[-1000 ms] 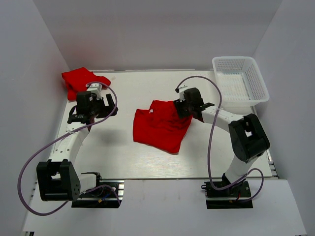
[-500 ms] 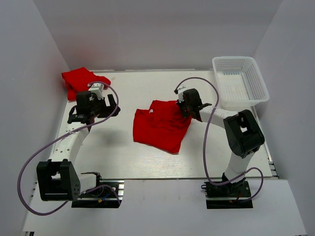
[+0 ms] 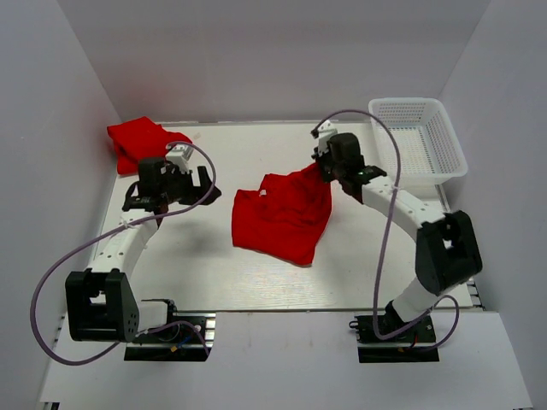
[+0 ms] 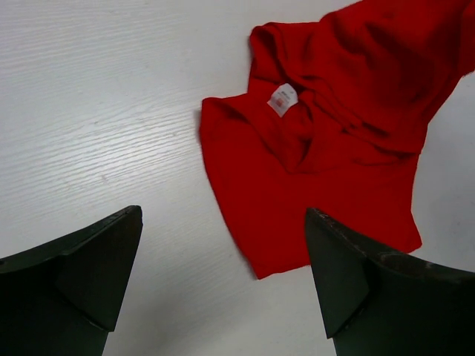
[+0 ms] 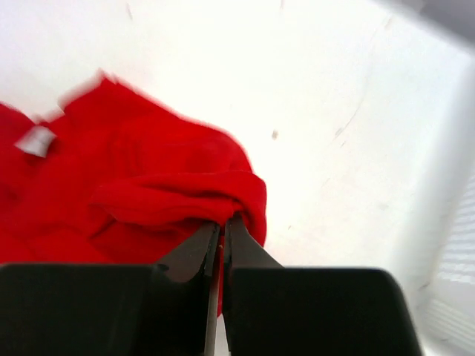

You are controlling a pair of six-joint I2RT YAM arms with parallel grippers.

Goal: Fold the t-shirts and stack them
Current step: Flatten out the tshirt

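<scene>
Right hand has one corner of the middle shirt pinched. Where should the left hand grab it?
Probably the far-left corner of the middle t-shirt, beside the white label. Bring the open left hand in from the left: that edge lies flat with bare table beside it, opposite the right hand and its pinch.

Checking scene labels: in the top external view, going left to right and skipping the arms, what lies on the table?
Crumpled bright red cloth t-shirt in the far-left corner → spread bright red cloth t-shirt at centre → white plastic mesh basket.

shirts: I count two
basket: I count one
arms: two, both of them mine
</scene>
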